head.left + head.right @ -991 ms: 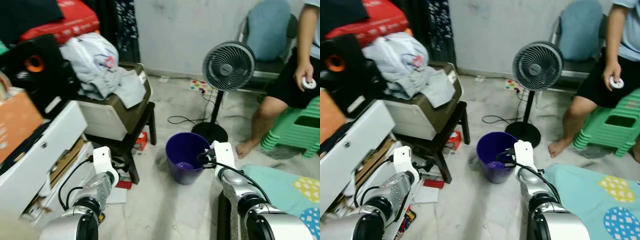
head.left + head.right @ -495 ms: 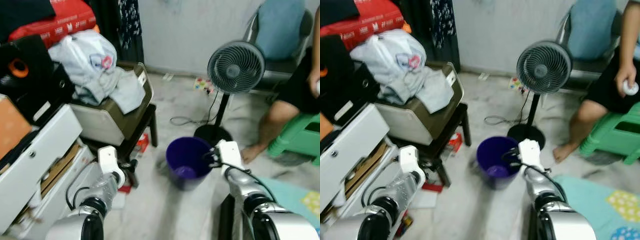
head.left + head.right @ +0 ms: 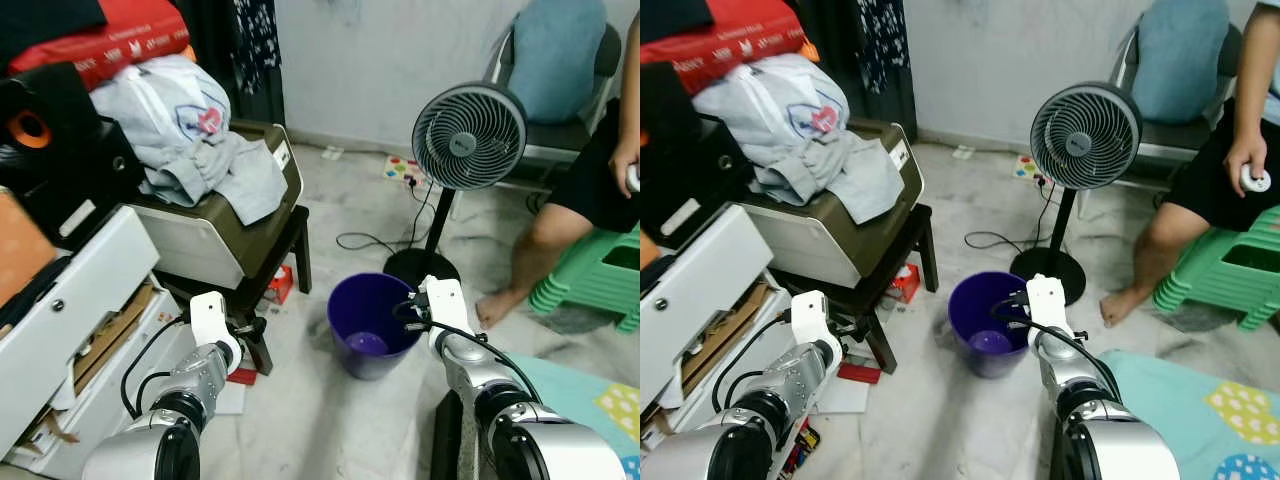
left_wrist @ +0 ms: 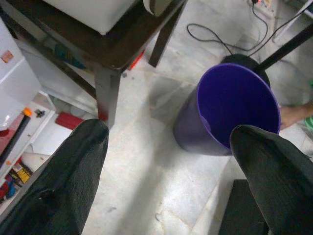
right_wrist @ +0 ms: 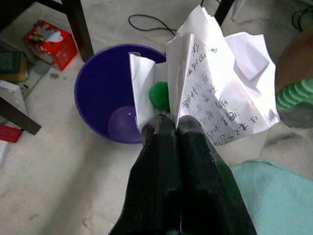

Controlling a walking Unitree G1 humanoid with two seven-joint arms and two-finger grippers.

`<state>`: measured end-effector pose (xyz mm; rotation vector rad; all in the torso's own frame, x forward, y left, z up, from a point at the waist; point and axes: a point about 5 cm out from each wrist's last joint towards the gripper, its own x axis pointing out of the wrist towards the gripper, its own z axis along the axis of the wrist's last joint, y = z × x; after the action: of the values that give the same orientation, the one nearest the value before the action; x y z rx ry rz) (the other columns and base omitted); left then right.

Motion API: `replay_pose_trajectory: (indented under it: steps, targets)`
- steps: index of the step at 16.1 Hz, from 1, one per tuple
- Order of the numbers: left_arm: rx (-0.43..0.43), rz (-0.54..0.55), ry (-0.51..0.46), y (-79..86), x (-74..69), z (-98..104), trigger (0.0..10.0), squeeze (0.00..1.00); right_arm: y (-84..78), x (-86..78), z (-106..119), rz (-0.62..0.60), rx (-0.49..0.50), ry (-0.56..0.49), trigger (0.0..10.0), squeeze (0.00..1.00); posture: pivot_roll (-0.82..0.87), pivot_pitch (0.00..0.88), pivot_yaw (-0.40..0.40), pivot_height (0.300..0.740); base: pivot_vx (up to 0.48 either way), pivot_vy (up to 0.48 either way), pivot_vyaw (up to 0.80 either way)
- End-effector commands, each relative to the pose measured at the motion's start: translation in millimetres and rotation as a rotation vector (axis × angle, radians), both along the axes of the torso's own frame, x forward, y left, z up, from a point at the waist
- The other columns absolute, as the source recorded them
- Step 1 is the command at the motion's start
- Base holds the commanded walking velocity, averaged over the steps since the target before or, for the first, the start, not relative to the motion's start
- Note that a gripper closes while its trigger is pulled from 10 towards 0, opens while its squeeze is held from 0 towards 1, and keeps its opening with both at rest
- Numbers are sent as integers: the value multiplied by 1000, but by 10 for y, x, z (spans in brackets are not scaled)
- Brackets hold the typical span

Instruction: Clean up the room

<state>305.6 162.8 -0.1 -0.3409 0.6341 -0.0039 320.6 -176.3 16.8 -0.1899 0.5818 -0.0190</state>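
Observation:
A purple bin (image 3: 368, 360) stands on the pale floor in front of me. My right gripper (image 5: 175, 122) is shut on a crumpled white paper (image 5: 215, 88) with handwriting, a green scrap tucked in its folds. It hangs over the bin's near right rim (image 3: 405, 312), and the bin's inside (image 5: 98, 83) shows a small pale bit at the bottom. My left gripper (image 4: 168, 132) is open with nothing between its fingers, low by the dark stool's leg (image 4: 105, 95), left of the bin (image 4: 230, 105).
A standing fan (image 3: 468, 135) and its floor cable (image 3: 365, 240) are behind the bin. A person sits on green stools (image 3: 590, 280) at the right. A dark stool with a box and clothes (image 3: 230, 200), a red carton (image 3: 281, 283) and white drawers (image 3: 80, 290) crowd the left. A teal mat (image 3: 560, 370) lies at the right.
The camera has swung and tilted a little. The right gripper stays at the bin's rim with the paper still in it; the left arm hangs in the same place.

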Motion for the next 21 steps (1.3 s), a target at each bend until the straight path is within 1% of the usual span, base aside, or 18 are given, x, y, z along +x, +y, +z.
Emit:
replay_pose_trajectory:
  steps: [1,11,21]
  targets:
    - [30,0,4,47,17,19,10000,0,12,26,27,1,0,-6,10000,0,-121,0,42,740,0,0,0]
    - [30,11,-6,38,56,56,10000,0,12,61,67,7,-6,-14,10000,0,-119,0,34,740,0,0,0]
    - [32,11,0,48,44,45,10000,0,23,50,53,2,6,-10,10000,0,-120,0,40,740,0,0,0]
